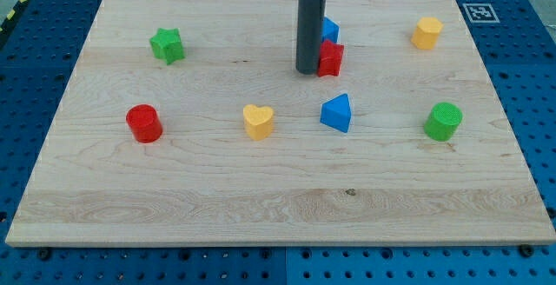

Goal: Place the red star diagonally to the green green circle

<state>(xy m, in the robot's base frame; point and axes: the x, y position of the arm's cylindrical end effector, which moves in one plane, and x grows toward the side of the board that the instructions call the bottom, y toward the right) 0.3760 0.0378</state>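
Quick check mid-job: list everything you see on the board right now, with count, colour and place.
green star: one, green, upper left
red cylinder: one, red, left, below the green star
yellow heart: one, yellow, centre
blue triangle: one, blue, right of the heart
red star: one, red, top centre
blue block: one, blue, just behind the red star, shape partly hidden
yellow block: one, yellow, upper right
green circle: one, green, right
wooden board: one, light wood
my tip: one, dark rod, against the red star's left side

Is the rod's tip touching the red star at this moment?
Touching, as far as the camera view shows: my tip sits flush against the left side of the red star, with no strip of board visible between them.
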